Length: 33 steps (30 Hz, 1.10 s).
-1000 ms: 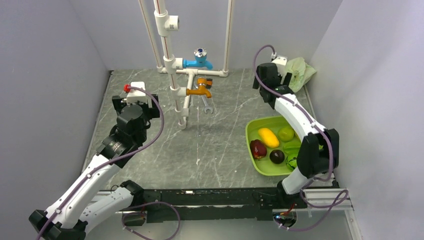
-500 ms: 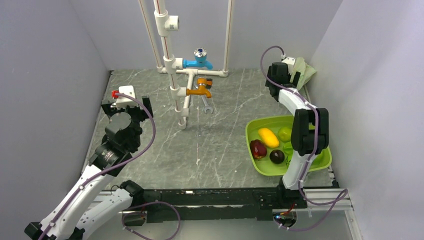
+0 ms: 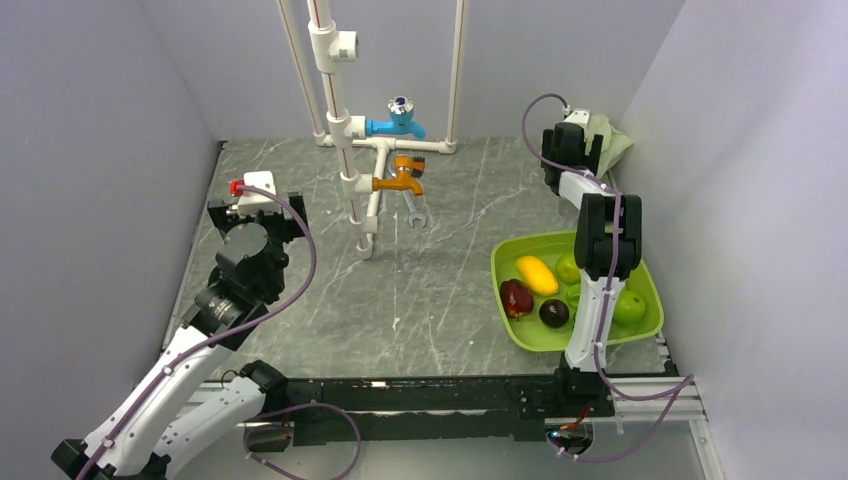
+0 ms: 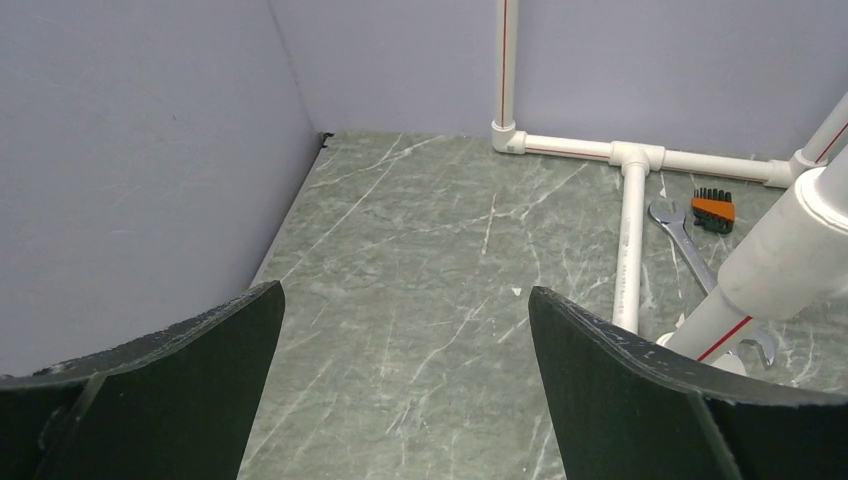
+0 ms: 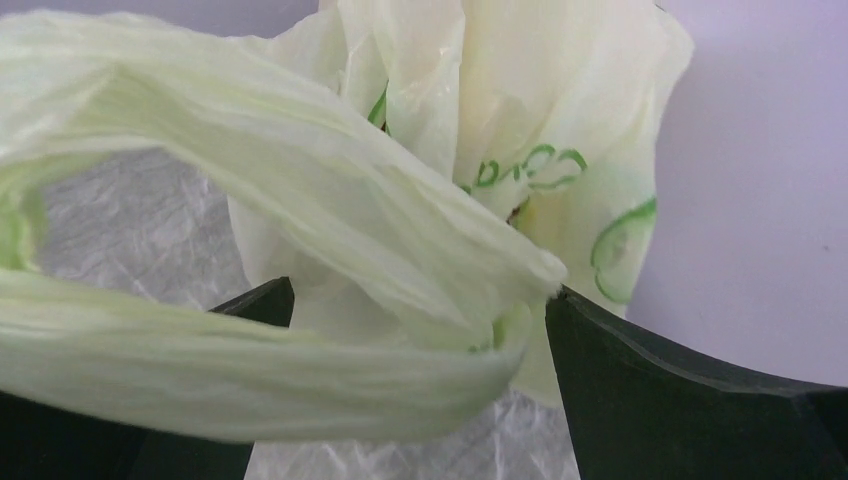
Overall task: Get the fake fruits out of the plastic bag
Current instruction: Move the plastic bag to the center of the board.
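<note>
Note the right jaws spread wide, clamping nothing, with loose folds and a loop handle of the plastic bag (image 5: 400, 200) draped between them; find that bag crumpled in the far right corner of the worktop (image 3: 430, 290). Note the left jaws equally wide and empty, over the worktop's left side. Locate the fake fruits (image 3: 537, 274), namely yellow, dark red, dark purple and green, in the lime-green tray (image 3: 530, 243), well apart from the bag.

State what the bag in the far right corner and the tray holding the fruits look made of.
Plastic bag: thin pale green plastic film, judging by its translucent, creased folds and soft sheen. Tray: likely rigid moulded plastic, lime green with a smooth, slightly glossy rim, though too distant to be sure.
</note>
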Each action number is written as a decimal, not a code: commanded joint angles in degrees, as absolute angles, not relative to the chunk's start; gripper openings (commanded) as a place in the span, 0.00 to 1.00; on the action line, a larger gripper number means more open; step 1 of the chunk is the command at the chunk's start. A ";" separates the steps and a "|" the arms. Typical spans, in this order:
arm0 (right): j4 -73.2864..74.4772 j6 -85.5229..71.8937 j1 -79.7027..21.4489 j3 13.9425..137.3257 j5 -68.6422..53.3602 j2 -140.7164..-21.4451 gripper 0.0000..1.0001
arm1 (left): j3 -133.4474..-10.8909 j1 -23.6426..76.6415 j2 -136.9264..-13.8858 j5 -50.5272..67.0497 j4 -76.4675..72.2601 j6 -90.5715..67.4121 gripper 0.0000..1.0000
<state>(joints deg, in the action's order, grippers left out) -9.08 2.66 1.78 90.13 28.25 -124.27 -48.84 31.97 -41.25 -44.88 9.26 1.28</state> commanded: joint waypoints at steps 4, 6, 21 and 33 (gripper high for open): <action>-13.90 7.88 3.96 97.47 21.31 -130.09 0.94 | -49.04 31.94 -42.15 -44.81 6.51 2.33 0.99; -11.92 8.15 4.08 100.39 19.89 -131.95 0.85 | -49.13 31.70 -42.50 -44.45 6.53 2.16 0.99; -5.96 5.35 0.62 100.99 13.13 -130.69 0.00 | -49.85 29.89 -47.53 -43.34 6.23 1.96 0.99; 1.09 3.38 -15.64 90.08 18.41 -118.48 0.00 | -49.00 29.93 -48.69 -42.56 6.85 0.92 0.99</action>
